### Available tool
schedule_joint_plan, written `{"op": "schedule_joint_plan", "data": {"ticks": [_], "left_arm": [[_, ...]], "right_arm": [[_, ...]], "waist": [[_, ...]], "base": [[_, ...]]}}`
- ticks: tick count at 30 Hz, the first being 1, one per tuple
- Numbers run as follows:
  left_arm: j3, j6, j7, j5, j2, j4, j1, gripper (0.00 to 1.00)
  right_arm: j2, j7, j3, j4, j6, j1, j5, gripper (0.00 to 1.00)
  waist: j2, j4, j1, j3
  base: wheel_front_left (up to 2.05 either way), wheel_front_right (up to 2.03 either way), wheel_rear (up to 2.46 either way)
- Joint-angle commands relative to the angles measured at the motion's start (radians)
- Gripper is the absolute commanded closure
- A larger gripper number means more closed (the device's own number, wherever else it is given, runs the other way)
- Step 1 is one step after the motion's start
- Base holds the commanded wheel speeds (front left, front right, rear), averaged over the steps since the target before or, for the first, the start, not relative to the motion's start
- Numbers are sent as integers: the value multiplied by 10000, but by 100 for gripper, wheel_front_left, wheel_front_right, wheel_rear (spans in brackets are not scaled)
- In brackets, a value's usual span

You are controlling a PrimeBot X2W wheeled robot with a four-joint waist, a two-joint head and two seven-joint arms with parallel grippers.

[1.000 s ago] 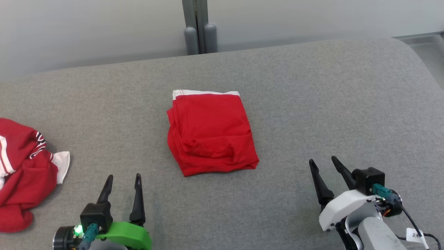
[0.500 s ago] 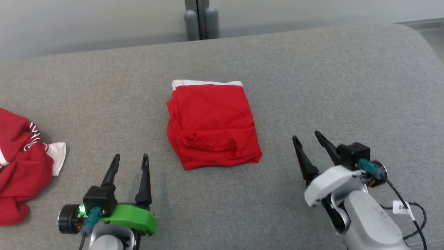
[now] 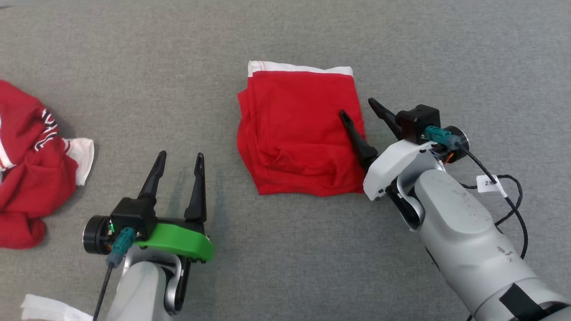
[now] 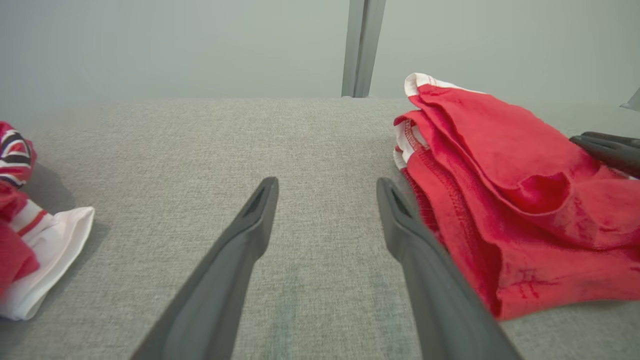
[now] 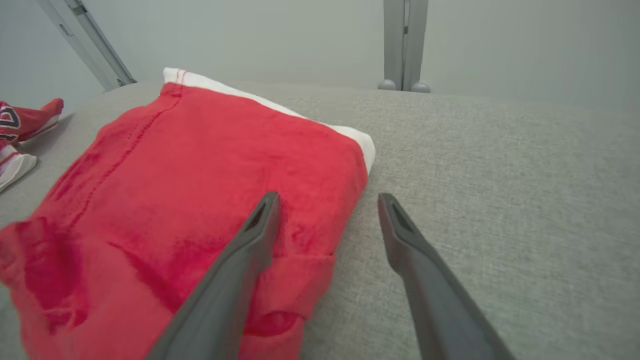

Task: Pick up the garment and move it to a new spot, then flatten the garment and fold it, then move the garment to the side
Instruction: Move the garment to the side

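1. Left gripper sat nearest, low over the grey cushion; fingers apart, holding nothing.
2. Right gripper was spread, empty; one finger over the right edge of the folded red garment, the other over bare cushion beside it; contact not discernible.
3. Garment lay mid-cushion; white band on its far edge.
4. Crumpled red-and-white clothes lay well apart, far left.

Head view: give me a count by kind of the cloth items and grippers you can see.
Folded red garment: 1
Crumpled red-and-white garment: 1
White scrap at the bottom edge, kind unclear: 1
Grippers: 2, left gripper and right gripper, both open
Total: 5
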Motion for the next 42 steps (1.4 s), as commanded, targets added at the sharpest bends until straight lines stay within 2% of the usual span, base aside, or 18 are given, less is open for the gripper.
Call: {"op": "schedule_joint_plan", "data": {"ticks": [1,2,3,4,8,13,19,26,30,35,42], "left_arm": [[-10,-31,-7,-51,57,-30,-195,0],[-33,-36,-7,-64,57,-37,-229,0],[-38,-38,-9,-79,56,-51,-250,0],[-29,-36,-7,-81,57,-58,-246,0],[121,-4,-7,3,57,-101,-160,0],[347,-74,-7,302,56,-155,116,0],[329,-163,-7,630,57,-187,427,0],[-205,-228,-7,512,59,-299,684,0],[-471,-249,-7,539,61,-222,728,0],[-768,-248,-9,612,62,-151,878,0],[-925,-250,-7,720,64,-128,865,0]], "right_arm": [[-59,1,74,434,-14,-141,190,7],[-67,1,129,689,-14,-232,264,17],[-58,1,220,966,-14,-328,331,84],[-58,2,190,1165,-14,-384,380,100],[-68,13,-178,1383,-14,-245,365,100],[-111,13,-948,948,-27,410,167,100],[-101,39,-1000,528,-28,1264,291,100],[-96,42,-638,186,-28,1973,640,100],[-58,26,-532,-18,-24,2154,754,100],[-46,3,-457,-172,-16,2372,725,100],[-38,1,-468,-221,-16,2207,397,100]], "waist": [[0,546,0,499],[0,596,0,526],[0,637,0,542],[0,653,0,548],[0,524,0,475],[0,-267,0,138],[0,-1994,0,-419],[0,-4202,0,-900],[0,-5126,0,-1015],[0,-5842,0,-1095],[0,-5982,0,-873]], "base": [[0,0,0],[0,0,0],[0,0,0],[0,0,0],[0,0,0],[0,0,0],[0,0,0],[0,0,0],[0,0,0],[0,0,0],[0,0,0]]}}
